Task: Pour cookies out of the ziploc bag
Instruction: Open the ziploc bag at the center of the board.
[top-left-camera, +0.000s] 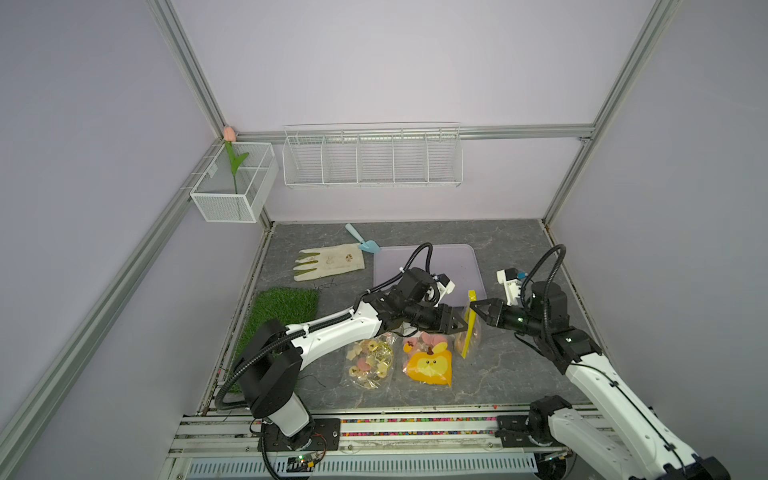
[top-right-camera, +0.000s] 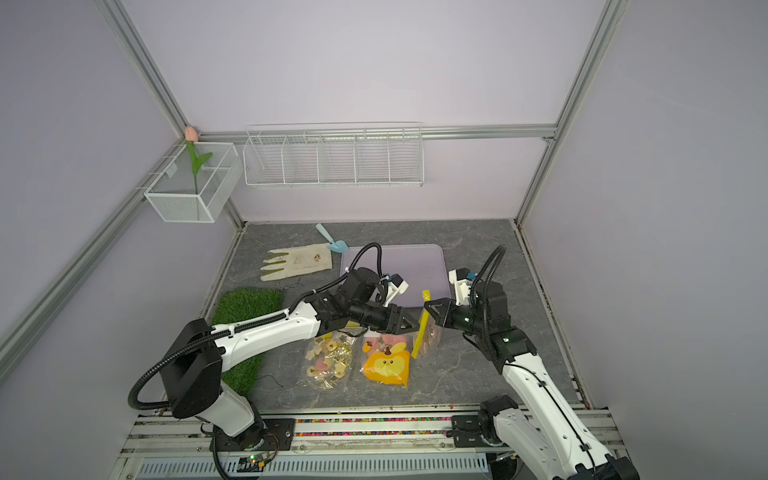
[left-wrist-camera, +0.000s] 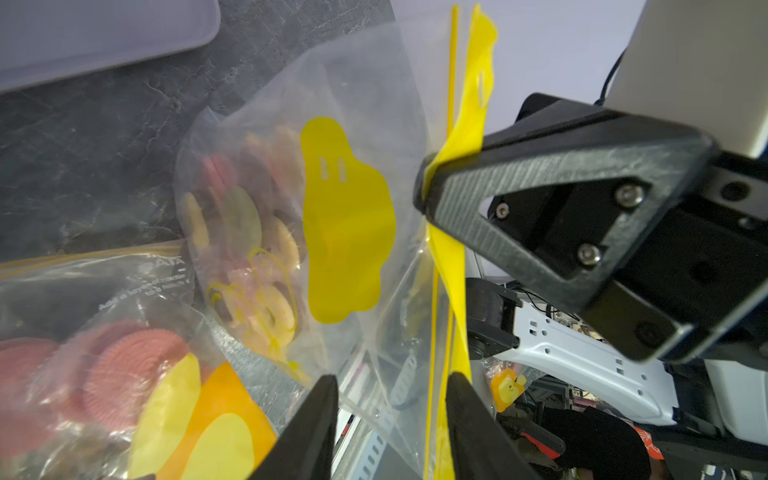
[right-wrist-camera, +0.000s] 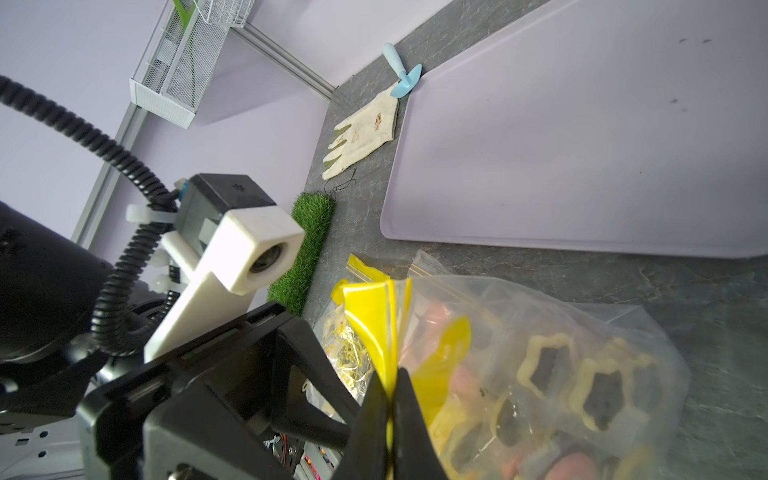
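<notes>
our right fingers (right-wrist-camera: 400, 411) are shut tight on the yellow zip strip of the ziploc bag (top-left-camera: 471, 332). the bag stands up on its side near the middle of the tabletop (top-left-camera: 519, 374), just by the front edge of the purple tray (top-left-camera: 457, 257). the cookies (left-wrist-camera: 249, 232) sit inside it, down low. our left fingers (top-left-camera: 459, 326) are a bit apart and hold nothing, right by the bag's clear side. two more bags (top-left-camera: 370, 365) lie flat nearer the front edge.

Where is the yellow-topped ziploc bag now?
In both top views the ziploc bag is held upright by the shut right gripper, just in front of the lavender tray, right of centre.
</notes>
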